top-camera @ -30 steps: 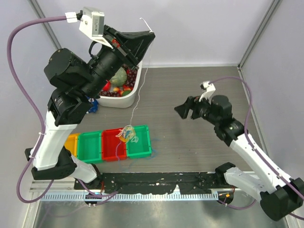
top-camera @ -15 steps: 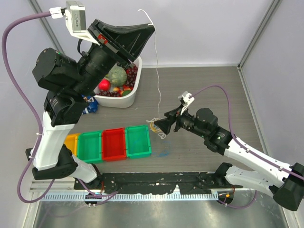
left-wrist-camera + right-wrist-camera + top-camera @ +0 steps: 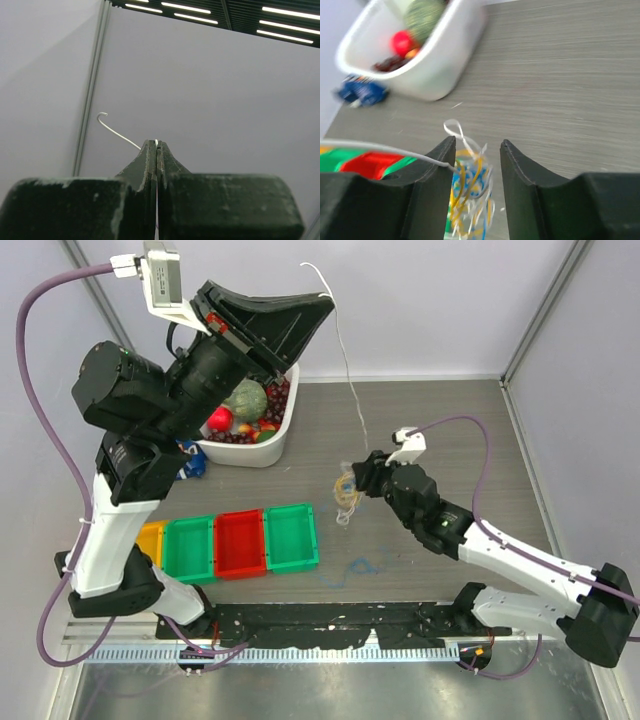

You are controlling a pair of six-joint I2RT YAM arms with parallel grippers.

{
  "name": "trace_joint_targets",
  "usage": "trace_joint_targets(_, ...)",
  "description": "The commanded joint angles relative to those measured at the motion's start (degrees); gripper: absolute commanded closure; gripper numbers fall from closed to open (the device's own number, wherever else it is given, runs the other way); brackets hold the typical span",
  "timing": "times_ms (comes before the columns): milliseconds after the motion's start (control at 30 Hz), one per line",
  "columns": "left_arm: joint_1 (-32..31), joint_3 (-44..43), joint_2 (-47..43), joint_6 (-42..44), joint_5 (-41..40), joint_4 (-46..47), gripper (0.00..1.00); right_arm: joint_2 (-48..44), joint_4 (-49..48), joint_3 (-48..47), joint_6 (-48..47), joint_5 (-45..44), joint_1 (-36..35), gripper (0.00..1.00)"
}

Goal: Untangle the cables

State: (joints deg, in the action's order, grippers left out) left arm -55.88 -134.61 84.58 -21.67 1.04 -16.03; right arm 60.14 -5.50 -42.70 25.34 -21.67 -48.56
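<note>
**Above the grey wood-grain table (image 3: 450, 420), a thin white wire (image 3: 343, 360) hangs between our hands**

High above the table, our left hand (image 3: 322, 308) is raised well above everything else. Its two black fingers are pressed together on the thin white wire. In the left wrist view the fingertips meet with no gap (image 3: 156, 145). A short free end of the wire (image 3: 117, 132) sticks out past them and ends in a small hook.

From that grip the wire drops in a long, slightly bowed line. It ends near the middle of the table at a small tangle of white, yellow-orange and blue wires (image 3: 346, 490).

Our right hand (image 3: 354, 480) is reaching in low from the right, right at the tangle. In the right wrist view its fingers stand apart (image 3: 477, 145), and the tangle (image 3: 470, 195) sits in the gap between them. The yellow loops lie close against the left finger. The white wire (image 3: 380, 148) crosses in front of that finger on its way into the knot. We cannot tell whether the tangle rests on the table or hangs just off it.

A blue wire (image 3: 362, 566) trails from the tangle onto the table, nearer our bases.

To the left of the tangle stands a row of four plastic bins (image 3: 240, 540): orange, green, red, green. Farther back sits a white plastic tub (image 3: 285, 435) (image 3: 440, 65) holding a green vegetable, red fruit and dark berries. A small blue object (image 3: 193, 462) (image 3: 362, 92) lies just beside it, too blurred to identify.
</note>
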Motion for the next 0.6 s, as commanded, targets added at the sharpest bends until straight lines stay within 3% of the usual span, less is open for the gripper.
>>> trace_joint_targets(0, -0.1, 1.6, -3.2, -0.3, -0.3, 4.6, 1.0, -0.8, 7.2, -1.4, 6.2, -22.9, 2.6, 0.57)
trace_joint_targets(200, -0.2, 3.1, -5.6, 1.0, -4.3, 5.2, 1.0, 3.2, 10.3, 1.6, 9.8, -12.4, 21.0, 0.58)
trace_joint_targets(300, -0.1, 3.1, -6.3, 2.2, -5.5, 3.8, 1.0, 7.3, 12.1, 1.5, 10.2, -5.8, 30.6, 0.53)
trace_joint_targets(567, -0.2, 6.1, -9.3, 5.5, -9.8, 3.1, 1.0, 17.6, 15.2, -0.8, 8.6, -0.2, 41.6, 0.38)
